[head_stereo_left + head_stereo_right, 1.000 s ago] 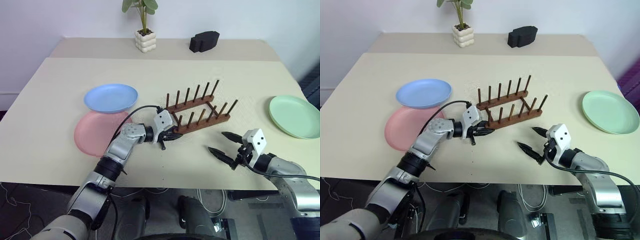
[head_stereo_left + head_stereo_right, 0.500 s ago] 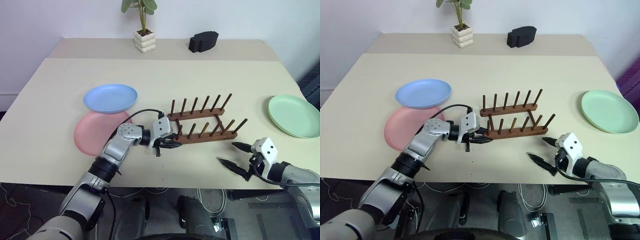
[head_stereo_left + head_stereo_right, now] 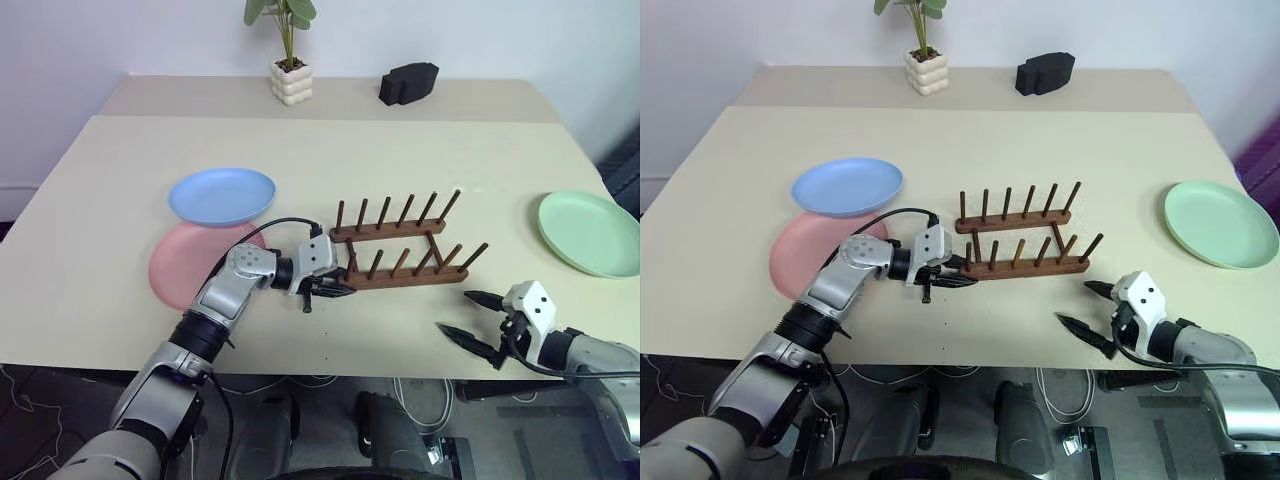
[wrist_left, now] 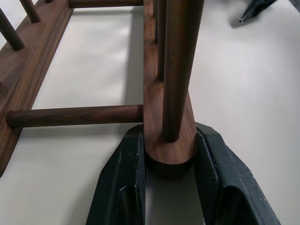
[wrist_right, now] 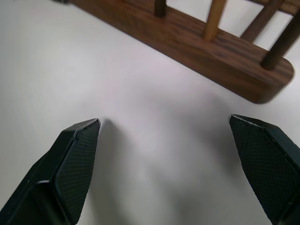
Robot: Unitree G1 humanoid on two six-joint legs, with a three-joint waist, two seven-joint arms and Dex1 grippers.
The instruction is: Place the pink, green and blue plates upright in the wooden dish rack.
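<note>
Blue plate (image 3: 221,195) overlapping pink plate (image 3: 190,265), far left, flat on table (image 3: 120,180) | left gripper (image 4: 169,154) clamped on near rail end of wooden dish rack (image 3: 395,250), mid-table | right gripper (image 3: 474,320) wide open, empty, near front edge | green plate (image 3: 589,232) flat, far right

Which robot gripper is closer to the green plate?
The right. The right gripper hangs open over the table's near edge, in front of the green plate and apart from it. The left gripper is farther off, clamped on the wooden dish rack.
</note>
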